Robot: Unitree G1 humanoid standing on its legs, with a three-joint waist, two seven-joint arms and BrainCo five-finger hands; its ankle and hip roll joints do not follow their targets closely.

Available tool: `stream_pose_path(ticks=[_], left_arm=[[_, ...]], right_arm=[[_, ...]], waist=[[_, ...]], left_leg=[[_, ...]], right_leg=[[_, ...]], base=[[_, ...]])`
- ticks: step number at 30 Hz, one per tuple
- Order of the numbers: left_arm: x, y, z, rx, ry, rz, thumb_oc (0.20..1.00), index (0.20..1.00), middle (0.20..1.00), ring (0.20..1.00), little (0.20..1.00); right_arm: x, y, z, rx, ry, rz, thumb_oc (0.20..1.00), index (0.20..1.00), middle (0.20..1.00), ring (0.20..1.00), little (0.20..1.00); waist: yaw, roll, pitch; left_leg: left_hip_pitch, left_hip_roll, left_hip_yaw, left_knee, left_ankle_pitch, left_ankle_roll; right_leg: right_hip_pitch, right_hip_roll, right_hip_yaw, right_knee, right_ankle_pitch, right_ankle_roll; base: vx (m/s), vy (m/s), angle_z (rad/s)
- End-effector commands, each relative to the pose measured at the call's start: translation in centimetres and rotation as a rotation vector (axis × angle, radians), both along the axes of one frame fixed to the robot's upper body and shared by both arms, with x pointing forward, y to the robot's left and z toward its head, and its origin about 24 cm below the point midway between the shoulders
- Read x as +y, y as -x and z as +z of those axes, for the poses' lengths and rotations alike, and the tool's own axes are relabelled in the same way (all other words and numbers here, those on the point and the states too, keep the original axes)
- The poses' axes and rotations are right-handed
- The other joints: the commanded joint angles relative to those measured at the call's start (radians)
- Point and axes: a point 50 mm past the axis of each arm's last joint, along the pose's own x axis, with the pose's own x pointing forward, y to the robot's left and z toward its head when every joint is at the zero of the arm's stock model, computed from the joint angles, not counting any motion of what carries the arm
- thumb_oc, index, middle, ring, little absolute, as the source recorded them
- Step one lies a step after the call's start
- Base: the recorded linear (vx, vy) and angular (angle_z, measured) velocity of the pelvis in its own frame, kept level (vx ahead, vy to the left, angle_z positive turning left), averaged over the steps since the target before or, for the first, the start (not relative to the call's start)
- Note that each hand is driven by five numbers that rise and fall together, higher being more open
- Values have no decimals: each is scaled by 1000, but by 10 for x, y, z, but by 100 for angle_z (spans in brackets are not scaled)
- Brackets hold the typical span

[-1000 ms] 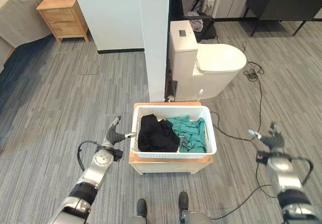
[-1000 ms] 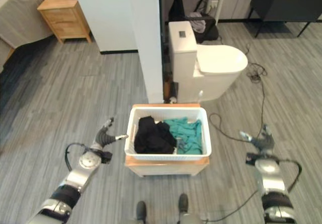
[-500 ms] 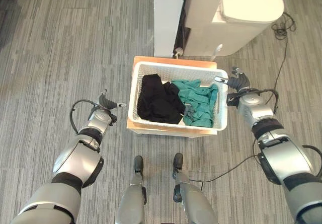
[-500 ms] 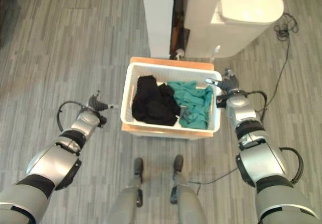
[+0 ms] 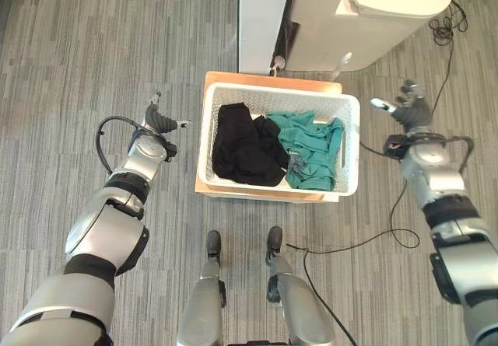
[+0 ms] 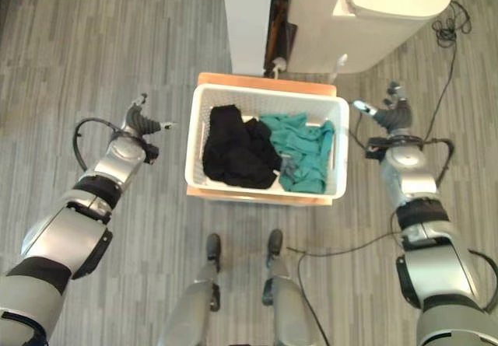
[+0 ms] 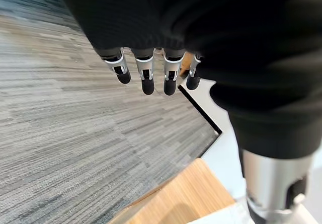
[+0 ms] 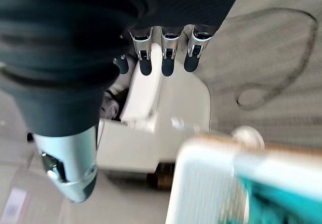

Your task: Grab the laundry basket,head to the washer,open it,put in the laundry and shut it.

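right hand [image 5: 411,111]: pulled off laundry basket [image 5: 352,148] rim | left hand [image 5: 158,120]: moved forward beside basket

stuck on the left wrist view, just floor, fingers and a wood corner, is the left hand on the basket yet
Observer: No. The left hand hangs open beside the laundry basket, apart from its rim.
Operator: and the right one
Observer: The right hand is open too, off the basket's other side, not touching it.
Operator: whats in it
Observer: Black clothes on the robot's left side, teal clothes on the right; the basket sits on a low wooden stand.
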Motion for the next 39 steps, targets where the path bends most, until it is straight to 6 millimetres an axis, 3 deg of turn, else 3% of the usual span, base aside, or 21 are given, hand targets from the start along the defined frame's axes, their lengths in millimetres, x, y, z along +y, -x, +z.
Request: stream_pose_path(ticks=[1, 3, 8, 9, 11, 16, 23, 29, 39], left_arm=[[-4, -2, -4, 14, 9, 16, 1000, 1000, 1000, 1000, 1000], [-2, 1, -19, 86, 37, 36, 1000, 1000, 1000, 1000, 1000], [-1, 2, -23, 108, 52, 44, 1000, 1000, 1000, 1000, 1000], [5, 5, -32, 161, 84, 82, 1000, 1000, 1000, 1000, 1000], [11, 7, -31, 172, 97, 104, 1000, 1000, 1000, 1000, 1000], [14, 8, -34, 188, 94, 121, 1000, 1000, 1000, 1000, 1000], [5, 7, -38, 206, 107, 98, 1000, 1000, 1000, 1000, 1000], [-1, 3, -28, 166, 120, 91, 1000, 1000, 1000, 1000, 1000], [-37, -11, 0, 87, 59, -31, 1000, 1000, 1000, 1000, 1000]], right_arm=[[-16, 11, 23, -82, 151, -54, 1000, 1000, 1000, 1000, 1000], [-8, 8, 21, -76, 154, -20, 1000, 1000, 1000, 1000, 1000], [-4, 7, 20, -71, 152, -4, 1000, 1000, 1000, 1000, 1000], [9, 0, 13, -49, 124, 47, 1000, 1000, 1000, 1000, 1000], [28, -7, 6, -30, 100, 108, 1000, 1000, 1000, 1000, 1000], [41, -10, -12, -17, -41, 156, 1000, 1000, 1000, 1000, 1000], [49, -11, -54, 140, -113, 160, 1000, 1000, 1000, 1000, 1000], [58, -12, -71, 201, -175, 158, 1000, 1000, 1000, 1000, 1000], [51, -11, -81, 253, -159, 120, 1000, 1000, 1000, 1000, 1000]], waist=[[-6, 21, -37], [-13, 20, -35], [-14, 19, -34], [-21, 19, -30], [-26, 16, -23], [-29, 15, -16], [-29, 15, -13], [-28, 21, -13], [-28, 48, -17]], left_leg=[[-6, 17, 10, 55, -80, 3], [-8, 17, 13, 59, -80, 4], [-9, 16, 15, 60, -80, 4], [-13, 18, 19, 63, -80, 5], [-21, 17, 24, 64, -78, 5], [-31, 17, 22, 65, -75, 5], [-36, 18, 24, 60, -72, 2], [-39, 17, 27, 57, -70, 0], [-43, 8, 25, 60, -74, 2]], right_leg=[[-36, -89, 24, 116, -85, 109], [-39, -88, 28, 119, -85, 108], [-42, -88, 30, 120, -85, 107], [-50, -89, 35, 122, -83, 106], [-61, -86, 43, 122, -79, 104], [-71, -87, 44, 123, -79, 101], [-80, -84, 44, 124, -77, 99], [-83, -84, 47, 121, -75, 100], [-87, -89, 45, 124, -77, 104]], base=[[7, 37, -5], [0, 26, -5], [1, 12, -4], [-2, 48, -3], [-3, 40, -9], [-1, 4, -5], [0, 0, 0], [0, 0, 0], [0, 0, 0]])
